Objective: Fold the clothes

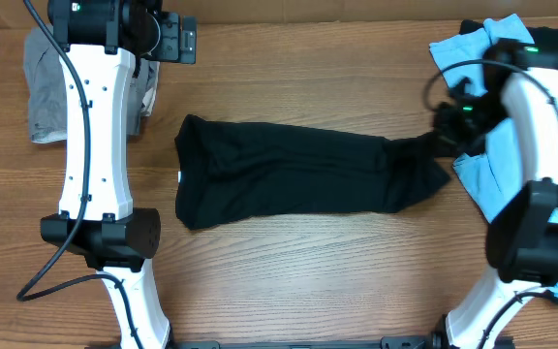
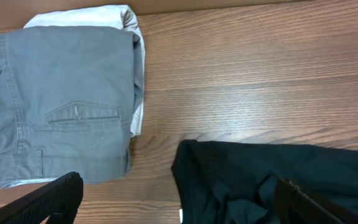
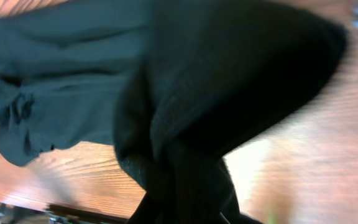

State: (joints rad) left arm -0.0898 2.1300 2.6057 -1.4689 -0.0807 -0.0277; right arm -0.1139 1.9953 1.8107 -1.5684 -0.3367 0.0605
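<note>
A black garment (image 1: 289, 173) lies stretched across the middle of the table, folded lengthwise. My right gripper (image 1: 446, 131) is shut on its right end, which bunches up between the fingers in the right wrist view (image 3: 185, 186). My left gripper (image 1: 177, 39) is open and empty, raised at the far left; its fingers frame the garment's left end in the left wrist view (image 2: 247, 180).
A folded grey pair of trousers (image 1: 46, 92) on a white cloth lies at the far left, also in the left wrist view (image 2: 61, 106). A pile of light blue (image 1: 497, 165) and black clothes sits at the right edge.
</note>
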